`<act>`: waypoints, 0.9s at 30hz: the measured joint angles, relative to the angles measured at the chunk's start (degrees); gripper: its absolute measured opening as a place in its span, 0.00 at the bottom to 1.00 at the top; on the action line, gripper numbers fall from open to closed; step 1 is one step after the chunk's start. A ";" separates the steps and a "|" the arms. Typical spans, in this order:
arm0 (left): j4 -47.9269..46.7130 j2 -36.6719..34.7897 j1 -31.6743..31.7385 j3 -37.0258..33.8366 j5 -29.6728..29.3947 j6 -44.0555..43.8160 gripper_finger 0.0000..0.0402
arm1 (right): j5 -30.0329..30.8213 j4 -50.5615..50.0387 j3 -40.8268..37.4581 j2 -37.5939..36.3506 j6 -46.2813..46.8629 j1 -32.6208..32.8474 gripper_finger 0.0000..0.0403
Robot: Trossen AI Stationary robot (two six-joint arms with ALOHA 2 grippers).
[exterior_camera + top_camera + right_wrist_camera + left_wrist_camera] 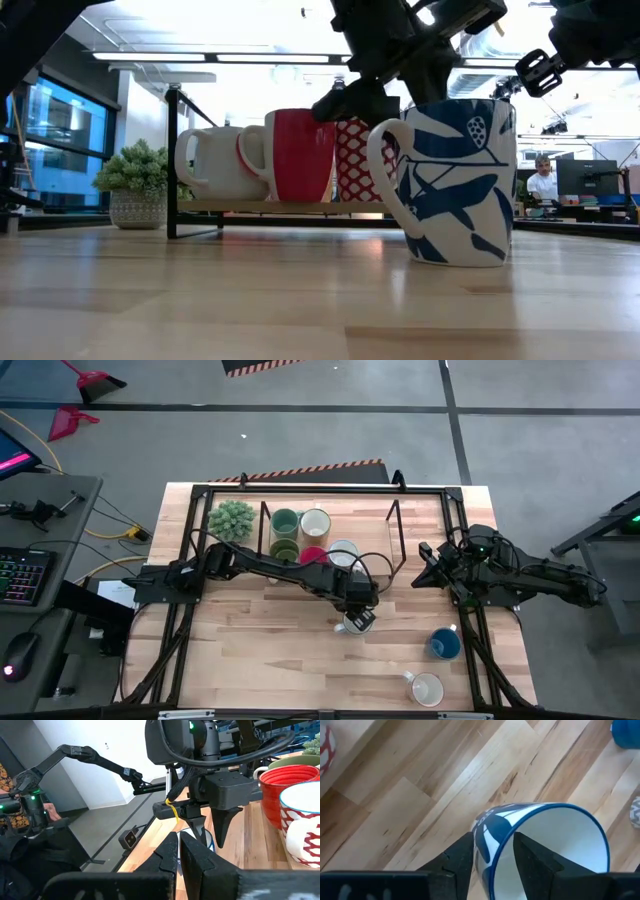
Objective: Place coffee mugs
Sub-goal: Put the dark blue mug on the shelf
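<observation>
Open around the rim of a white ceramic mug with a blue leaf pattern (540, 845), my left gripper (492, 857) sits near the middle of the light wooden table (260, 650). In the left wrist view I see 1 finger outside the wall and 1 inside, not closed on the rim. The mug stands upright on the table in the low view, handle to the left; I see nothing inside it beyond a bare white interior.

My right gripper (179, 851) is held near the table's right edge, above the surface, and its 2 fingers are drawn together with nothing between them.

I note a black metal-framed rack with a wooden shelf (395, 525) at the far side of the table. On it I count 5 mugs from above: a round teal-green ceramic mug (285, 521), a cream ceramic mug (315, 522), an olive-green ceramic mug (285, 548), a red ceramic mug (313, 556) and a white ceramic mug with a red lattice pattern (343, 551). All stand mouth up; I cannot tell any contents.

A spiky green potted plant (231, 519) stands at the rack's left end.

2 mugs stand apart on the table's near right area: a solid blue ceramic mug (444, 644) and, nearer the front edge, a cream mug with a grey pattern (426, 688). Both are upright and well clear of either gripper.
</observation>
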 joint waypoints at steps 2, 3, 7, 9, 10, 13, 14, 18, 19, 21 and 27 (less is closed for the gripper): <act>0.34 -0.25 0.18 0.02 0.03 0.54 0.32 | 0.00 0.00 0.00 0.00 -0.01 0.00 0.02; 0.20 -0.31 0.25 0.42 0.16 0.65 0.32 | 0.00 -0.01 0.00 0.00 0.00 0.00 0.02; -1.67 -0.34 0.71 4.34 0.47 3.30 0.32 | 0.00 -0.02 0.00 0.00 -0.01 0.00 0.02; -2.12 -0.42 0.95 6.26 1.06 4.66 0.32 | 0.00 -0.02 0.00 0.00 -0.01 -0.02 0.02; -2.85 -0.42 1.02 7.39 1.47 5.62 0.32 | 0.00 -0.04 0.00 0.00 0.00 -0.02 0.02; -5.42 -0.42 1.02 11.61 2.66 9.58 0.32 | -0.02 -0.04 0.00 -0.01 0.00 0.00 0.02; -6.76 -0.44 1.00 12.97 2.76 11.22 0.32 | -0.02 -0.04 0.00 0.00 0.00 -0.02 0.02; -12.99 -2.49 0.21 13.47 2.75 17.63 0.32 | 0.23 -0.04 0.00 -0.02 0.00 -0.02 0.02; -15.17 -3.22 -0.12 13.44 2.72 18.60 0.32 | 0.87 -0.04 0.00 -0.02 0.00 0.00 0.02; -20.57 -5.27 -1.03 13.49 2.28 19.86 0.32 | 2.76 -0.04 0.00 0.00 -0.01 0.00 0.02; -34.98 -9.68 -5.04 13.44 -2.92 21.27 0.32 | 7.79 -0.26 0.00 0.15 0.00 -0.02 0.02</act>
